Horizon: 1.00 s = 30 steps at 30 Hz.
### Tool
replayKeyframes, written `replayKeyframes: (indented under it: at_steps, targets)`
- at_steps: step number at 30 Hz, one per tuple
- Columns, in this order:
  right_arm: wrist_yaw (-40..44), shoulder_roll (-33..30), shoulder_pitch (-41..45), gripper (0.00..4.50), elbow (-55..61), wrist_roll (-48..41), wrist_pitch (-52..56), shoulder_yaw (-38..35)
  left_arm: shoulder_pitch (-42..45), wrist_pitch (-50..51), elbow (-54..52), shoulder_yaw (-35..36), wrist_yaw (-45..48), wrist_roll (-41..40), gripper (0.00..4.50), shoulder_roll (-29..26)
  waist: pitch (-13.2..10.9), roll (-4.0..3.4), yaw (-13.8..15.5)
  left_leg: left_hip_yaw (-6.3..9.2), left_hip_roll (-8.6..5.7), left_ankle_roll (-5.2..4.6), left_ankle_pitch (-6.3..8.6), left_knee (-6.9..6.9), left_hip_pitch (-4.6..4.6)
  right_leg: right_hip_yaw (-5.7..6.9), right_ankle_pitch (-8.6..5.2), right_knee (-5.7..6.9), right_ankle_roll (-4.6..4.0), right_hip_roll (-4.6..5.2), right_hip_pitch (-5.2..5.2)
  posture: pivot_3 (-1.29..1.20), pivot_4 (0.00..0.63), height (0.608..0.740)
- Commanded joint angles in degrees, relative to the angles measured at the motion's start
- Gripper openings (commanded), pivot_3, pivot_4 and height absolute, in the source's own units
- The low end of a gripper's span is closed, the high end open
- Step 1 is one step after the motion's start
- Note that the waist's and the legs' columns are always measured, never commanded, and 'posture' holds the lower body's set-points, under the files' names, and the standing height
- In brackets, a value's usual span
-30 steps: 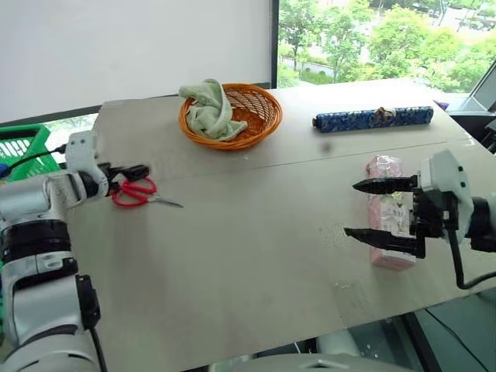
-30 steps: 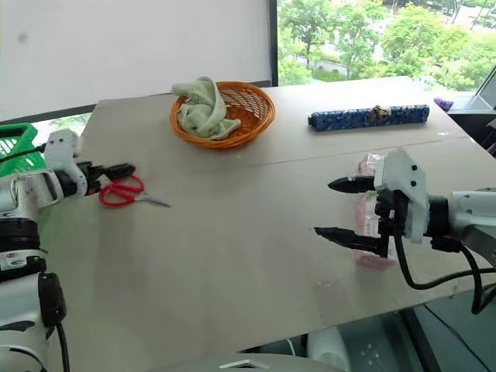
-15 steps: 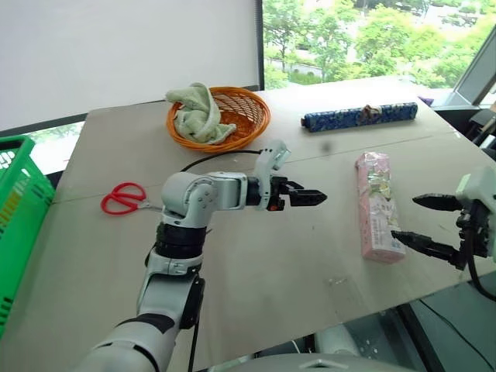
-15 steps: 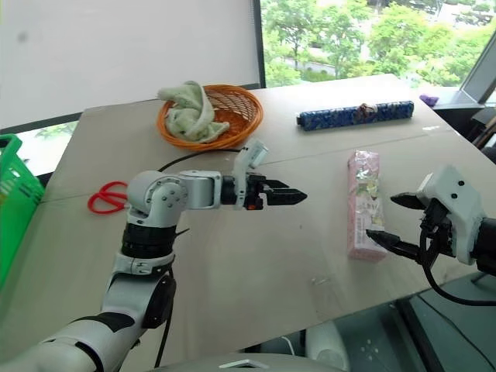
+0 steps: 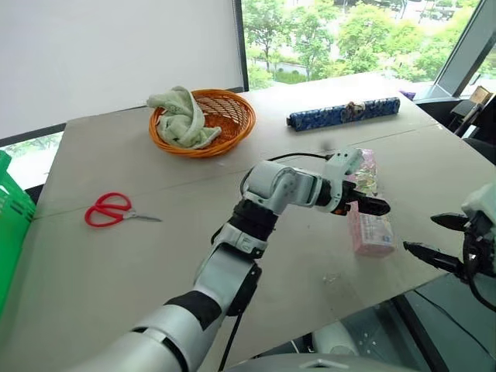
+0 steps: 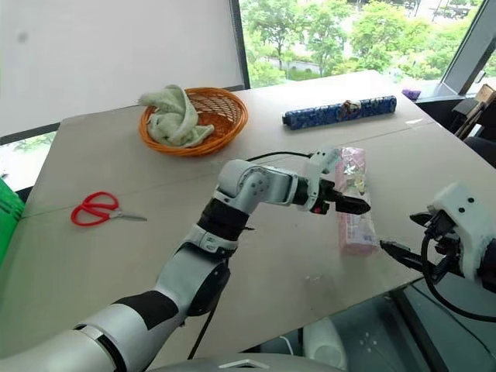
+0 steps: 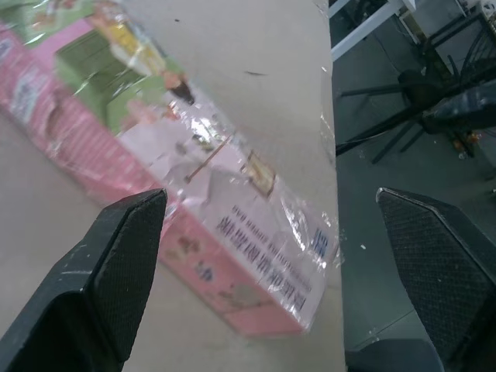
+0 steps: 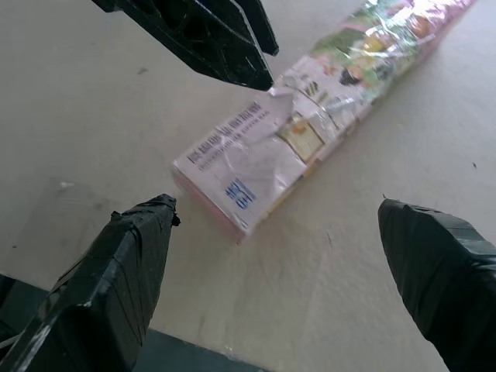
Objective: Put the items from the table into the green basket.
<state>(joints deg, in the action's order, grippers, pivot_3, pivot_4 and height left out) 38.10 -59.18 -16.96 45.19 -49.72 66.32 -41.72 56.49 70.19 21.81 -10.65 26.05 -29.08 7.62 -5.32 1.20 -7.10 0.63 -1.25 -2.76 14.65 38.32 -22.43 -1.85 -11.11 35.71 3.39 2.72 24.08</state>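
Observation:
The long pink floral-wrapped packet lies on the table near its right front corner. My left gripper reaches across to it and hovers open over its middle; in the left wrist view the packet lies between and beyond the spread fingers. To the right of the packet's near end, my right gripper is open and off the table edge, holding nothing. Red-handled scissors lie at the left. The dark blue patterned roll lies at the back, right of centre. The green basket shows at the left edge.
A round orange wicker bowl with a pale green cloth in it stands at the back of the table. A seam crosses the tabletop. Beyond the right front edge the floor drops away, with chair legs there.
My left arm has swung from beside the scissors across the table to the pink packet. The right gripper has drawn back to the right, off the packet. The head view has turned rightward.

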Motion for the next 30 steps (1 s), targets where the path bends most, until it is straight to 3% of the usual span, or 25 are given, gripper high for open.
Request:
replayKeyframes:
  at_steps: [1, 9, 13, 19, 22, 25, 30]
  targets:
    - [-0.7, 0.5, -0.2, 4.5, 1.3, 0.1, 0.5, -2.7, 2.1, -2.4, 2.5, -0.4, -0.8, 2.6, 4.48, 1.3, 0.0, -0.04, -0.7, -0.03, 0.02, -0.01, 0.01, -0.02, 0.0, -0.05, 0.0, 0.01, 0.0, -0.04, 0.0, -0.32, 0.068, 0.74]
    - [-2.0, 1.7, 0.2, 4.5, 2.2, -0.2, 0.5, -1.8, 2.3, -11.8, 11.0, -9.7, -5.1, 12.8, 4.48, 7.7, 0.0, -0.1, -2.0, 0.0, 0.03, -0.01, 0.02, -0.01, 0.17, -0.32, 0.01, 0.02, 0.05, 0.0, 0.0, -0.32, 0.056, 0.74]
    - [-2.0, 2.1, -0.4, 4.5, 2.8, -0.6, 0.7, -2.9, 2.3, -12.5, 11.4, -11.6, -6.4, 13.6, 4.48, 10.0, -0.1, 0.04, -2.3, -0.11, 0.03, 0.03, 0.07, -0.01, 0.32, -0.52, 0.07, 0.02, 0.18, 0.05, -0.06, -0.33, 0.058, 0.74]
    - [-0.6, 2.7, -3.0, 4.5, 4.5, -1.4, 0.7, -5.8, 6.8, -9.1, 18.9, -0.7, -6.1, 4.7, 4.48, 15.7, -0.1, 0.13, -4.1, -0.09, 0.04, 0.22, 0.19, -0.01, 0.53, -0.51, 0.06, 0.0, 0.21, 0.08, -0.31, -0.35, 0.063, 0.74]
    - [-0.5, 2.6, -3.4, 4.5, 4.9, -1.9, 0.9, -6.7, 8.3, -10.4, 22.8, 0.0, -6.4, 4.9, 4.48, 16.4, -0.1, 0.15, -4.9, -0.04, 0.02, 0.22, 0.19, -0.02, 0.53, -0.46, 0.04, 0.0, 0.24, 0.08, -0.31, -0.36, 0.067, 0.74]
    - [-0.6, 2.5, -3.6, 4.5, 5.2, -2.2, 0.9, -7.3, 9.1, -12.4, 26.2, -0.4, -5.8, 5.4, 3.7, 16.8, -0.1, 0.15, -5.1, -0.03, -0.01, 0.19, 0.22, -0.03, 0.54, -0.46, 0.02, -0.06, 0.28, 0.11, -0.35, -0.37, 0.071, 0.74]
    - [-0.6, 2.5, -4.5, 4.5, 5.7, -2.6, 0.9, -8.4, 8.8, -12.1, 26.5, -1.3, -2.8, 4.5, 1.52, 16.2, -0.1, 0.17, -5.0, -0.01, -0.08, 0.14, 0.27, -0.04, 0.51, -0.45, -0.02, -0.13, 0.35, 0.23, -0.37, -0.37, 0.073, 0.74]
